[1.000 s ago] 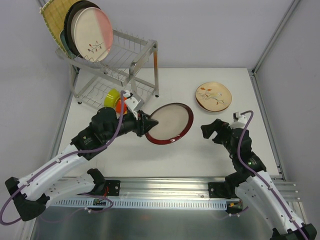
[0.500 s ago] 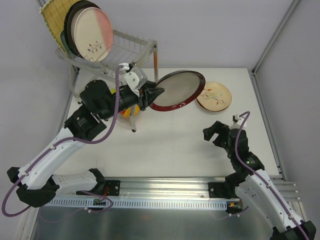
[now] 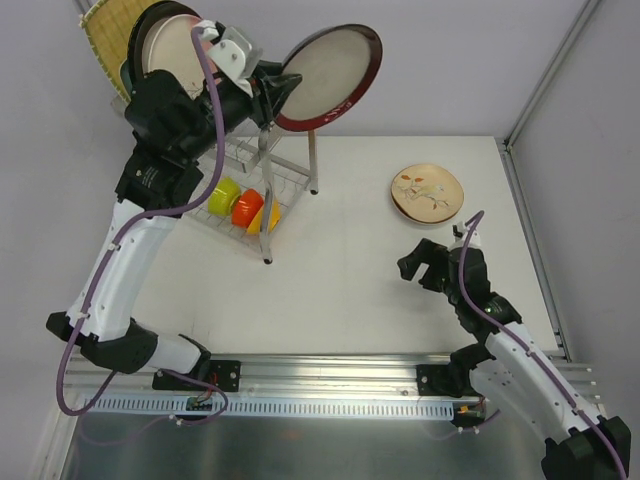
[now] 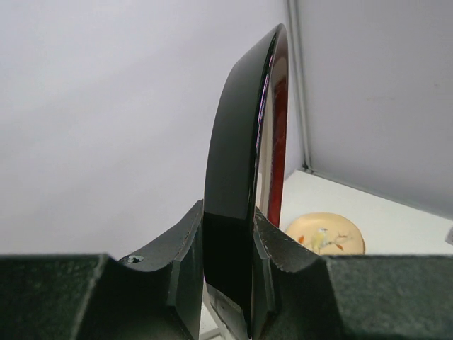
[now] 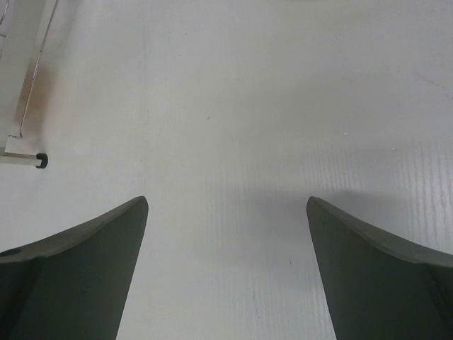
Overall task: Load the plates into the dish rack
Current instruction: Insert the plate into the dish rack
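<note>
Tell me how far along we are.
Done: a square yellow woven plate and others stand in the silver wire dish rack. In hand: the left gripper holds a round dark-rimmed cream plate raised near it. Left: slot that one, then the cream floral plate on the table.

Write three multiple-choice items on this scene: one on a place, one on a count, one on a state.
1. Where is the cream floral plate relative to the dish rack?
A stacked in its upper tier; B on the table to its right; C beneath it.
2. How many small bowls sit in the rack's lower tier?
A one; B five; C three.
3. What is the left end effector doing?
A gripping the dark-rimmed plate by its edge; B hanging open; C pressing a bowl.

Answers: 1 B, it lies flat on bare tabletop. 2 C, green, orange and yellow. 3 A, the wrist view shows it clamped on the rim.
</note>
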You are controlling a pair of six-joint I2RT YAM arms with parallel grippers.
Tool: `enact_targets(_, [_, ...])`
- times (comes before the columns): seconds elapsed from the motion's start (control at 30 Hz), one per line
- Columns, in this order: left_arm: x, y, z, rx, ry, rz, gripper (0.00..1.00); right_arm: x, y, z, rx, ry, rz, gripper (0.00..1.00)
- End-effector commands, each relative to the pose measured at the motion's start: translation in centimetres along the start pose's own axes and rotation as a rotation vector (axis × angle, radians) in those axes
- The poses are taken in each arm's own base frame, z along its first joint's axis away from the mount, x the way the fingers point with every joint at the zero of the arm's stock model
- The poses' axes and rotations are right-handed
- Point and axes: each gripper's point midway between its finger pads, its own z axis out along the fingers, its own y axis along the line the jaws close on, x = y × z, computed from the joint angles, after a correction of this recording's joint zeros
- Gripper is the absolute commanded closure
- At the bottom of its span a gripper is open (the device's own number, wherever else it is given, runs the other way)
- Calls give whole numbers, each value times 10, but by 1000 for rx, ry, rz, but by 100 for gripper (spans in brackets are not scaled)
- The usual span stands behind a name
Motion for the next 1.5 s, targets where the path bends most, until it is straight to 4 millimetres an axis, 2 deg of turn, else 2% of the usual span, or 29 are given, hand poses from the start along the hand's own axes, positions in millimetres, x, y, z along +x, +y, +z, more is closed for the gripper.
enact_targets(0.0, [-127,16,-32,-43,-348,132,100,-17,18,0,-59,-23,-23,1])
enact_targets(0.1, [-135,40,-37,-112,-355,170,100,-14,22,3,-72,1,-25,0])
enact_targets(0.23, [-134,68,-45,-183,-337,204,100,-13,24,8,-80,19,-32,1])
enact_targets(0.43, [-120,108,-57,-286,-282,249,100,-15,31,10,-104,38,-67,0])
enact_targets(0.7, [-87,158,-75,-424,-182,272,100,-16,43,17,-140,72,-80,0])
enact_targets(1.03, [-51,204,-92,-522,-73,327,100,-18,51,20,-168,94,-103,0])
enact_targets(1.47, [-17,241,-89,-561,12,372,100,-16,55,25,-185,126,-122,0])
